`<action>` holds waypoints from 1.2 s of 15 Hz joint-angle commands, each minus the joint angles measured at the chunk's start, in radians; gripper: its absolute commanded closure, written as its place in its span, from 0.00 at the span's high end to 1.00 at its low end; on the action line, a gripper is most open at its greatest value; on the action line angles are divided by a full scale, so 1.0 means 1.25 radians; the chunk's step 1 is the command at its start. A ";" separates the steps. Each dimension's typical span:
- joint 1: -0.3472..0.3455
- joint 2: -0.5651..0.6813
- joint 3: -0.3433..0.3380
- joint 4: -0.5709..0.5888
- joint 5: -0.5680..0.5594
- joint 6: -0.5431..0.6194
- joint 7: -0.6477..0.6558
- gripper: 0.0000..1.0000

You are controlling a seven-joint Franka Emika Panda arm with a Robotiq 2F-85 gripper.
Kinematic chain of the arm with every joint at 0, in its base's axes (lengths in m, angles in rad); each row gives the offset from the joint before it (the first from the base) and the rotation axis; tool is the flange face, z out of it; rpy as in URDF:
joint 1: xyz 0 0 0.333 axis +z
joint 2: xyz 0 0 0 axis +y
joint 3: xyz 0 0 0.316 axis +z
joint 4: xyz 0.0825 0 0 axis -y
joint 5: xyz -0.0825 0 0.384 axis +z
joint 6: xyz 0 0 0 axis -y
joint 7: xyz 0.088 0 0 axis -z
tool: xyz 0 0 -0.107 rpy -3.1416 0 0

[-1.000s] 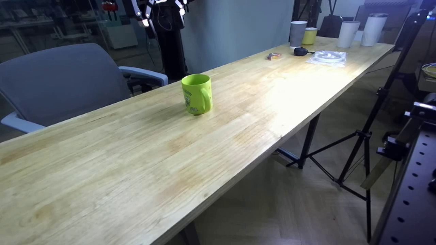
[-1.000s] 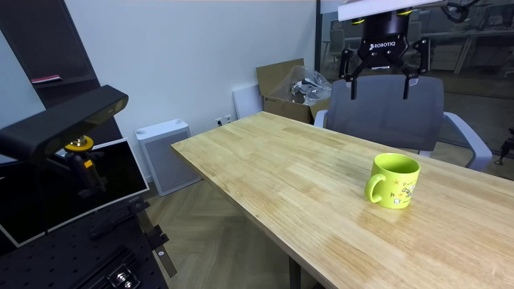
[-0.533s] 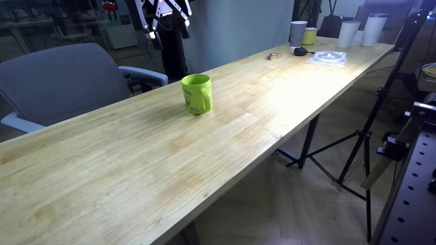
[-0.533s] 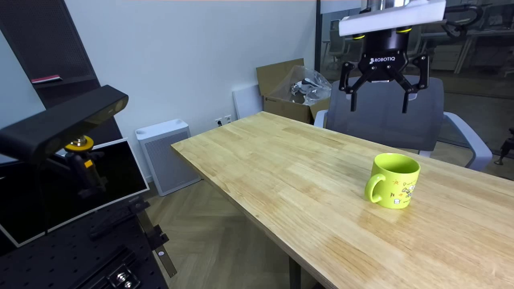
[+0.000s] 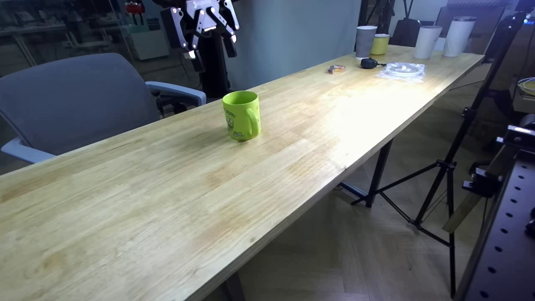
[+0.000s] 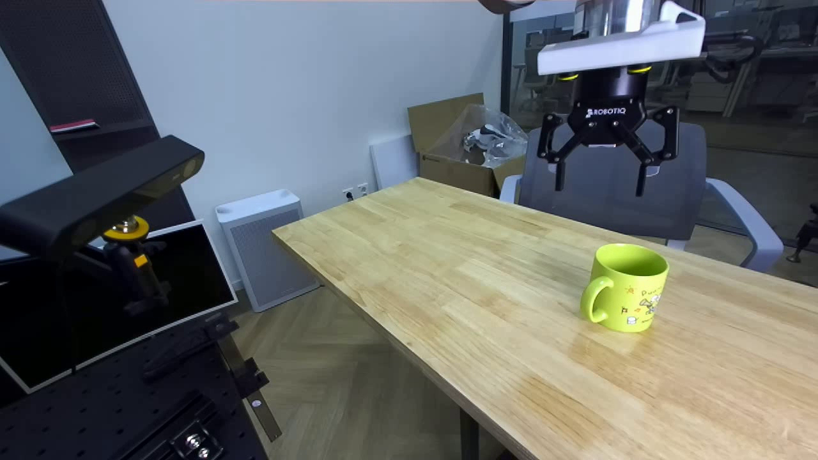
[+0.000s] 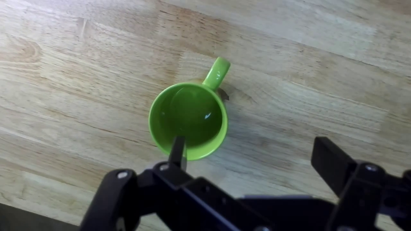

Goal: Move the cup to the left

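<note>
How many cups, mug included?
5. Lime-green mug near the chair; far end, left to right in an exterior view: grey cup, yellow cup, white cup, white tumbler. More may be hidden.

Cup (image 7: 189, 119) looks smooth, glossy; plastic or ceramic unclear. Tabletop (image 6: 447, 268) is grained wood, slight sheen. Gripper (image 6: 601, 188) looks mostly matt. Chair back (image 5: 79, 100): mesh cloth. Box (image 6: 452, 174): cardboard.
</note>
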 commanded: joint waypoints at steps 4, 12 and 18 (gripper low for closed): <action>-0.005 0.016 0.005 -0.003 0.002 0.002 0.003 1.00; -0.005 0.017 0.005 -0.003 0.003 0.002 0.004 1.00; -0.013 0.042 0.012 0.000 0.018 0.018 -0.006 1.00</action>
